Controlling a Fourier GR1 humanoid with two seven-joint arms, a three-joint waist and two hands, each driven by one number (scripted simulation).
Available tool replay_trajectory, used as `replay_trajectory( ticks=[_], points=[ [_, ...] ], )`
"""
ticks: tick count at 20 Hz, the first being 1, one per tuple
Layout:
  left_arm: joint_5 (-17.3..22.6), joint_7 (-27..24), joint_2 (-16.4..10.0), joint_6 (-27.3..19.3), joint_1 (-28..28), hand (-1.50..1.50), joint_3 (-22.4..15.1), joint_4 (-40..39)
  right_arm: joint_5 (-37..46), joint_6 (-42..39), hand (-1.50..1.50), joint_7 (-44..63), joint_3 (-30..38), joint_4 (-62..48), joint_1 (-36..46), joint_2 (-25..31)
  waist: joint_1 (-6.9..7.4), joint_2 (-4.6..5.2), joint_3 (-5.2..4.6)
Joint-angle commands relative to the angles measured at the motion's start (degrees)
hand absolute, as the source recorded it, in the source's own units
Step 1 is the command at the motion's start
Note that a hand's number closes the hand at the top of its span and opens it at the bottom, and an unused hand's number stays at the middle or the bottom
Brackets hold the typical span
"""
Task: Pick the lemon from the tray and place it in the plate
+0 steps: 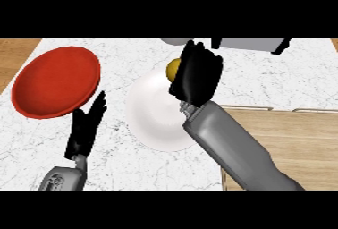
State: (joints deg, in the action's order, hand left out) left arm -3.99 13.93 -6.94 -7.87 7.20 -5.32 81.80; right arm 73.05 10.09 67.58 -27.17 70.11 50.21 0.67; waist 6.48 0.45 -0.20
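A yellow lemon (173,67) shows at the far rim of a white round plate (155,116) in the middle of the counter, partly hidden by my right hand. That right hand (196,74) hovers over the plate's far right part with its back toward me. Its fingers stretch away nearly straight, and the lemon sits just at its thumb side. I cannot tell whether they touch. A red round dish (56,82) lies at the left. My left hand (86,129) rests open, fingers up, between the red dish and the white plate.
The counter is white marble (277,80), with a wooden surface (297,138) at the right beside my right forearm. A grey object (247,44) stands at the far edge behind my right hand.
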Motion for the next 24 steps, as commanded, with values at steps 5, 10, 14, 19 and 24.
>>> replay_trajectory(
  ticks=[5,10,14,19,24],
  points=[
    [-1.03,-0.74,0.71,-1.46,-0.87,0.00,-0.08,-0.22,-4.68,6.14,1.50,15.21,-2.27,-10.06,3.04,-0.63,-1.33,0.30,0.16],
    [-1.36,-1.46,1.82,-2.29,-0.91,0.00,-0.26,-1.18,-15.44,7.33,1.50,11.41,-1.84,-12.78,1.21,-0.63,-1.99,0.38,0.19],
    [0.41,-3.08,0.32,-0.59,-0.63,0.00,1.96,-3.10,-24.99,8.67,1.50,8.58,-2.51,-14.09,-0.90,-0.63,-1.76,0.51,0.18],
    [0.01,-2.55,1.20,-1.18,-0.49,0.00,1.41,-2.18,-34.05,10.20,-1.50,5.54,-4.84,-19.71,0.24,-0.64,-2.32,0.37,0.19],
    [0.65,0.14,0.14,-0.94,-0.96,0.00,2.58,0.52,-38.11,20.94,-1.50,-2.31,-12.08,-16.36,-0.64,-0.65,-3.56,-0.01,0.22]
  ],
)
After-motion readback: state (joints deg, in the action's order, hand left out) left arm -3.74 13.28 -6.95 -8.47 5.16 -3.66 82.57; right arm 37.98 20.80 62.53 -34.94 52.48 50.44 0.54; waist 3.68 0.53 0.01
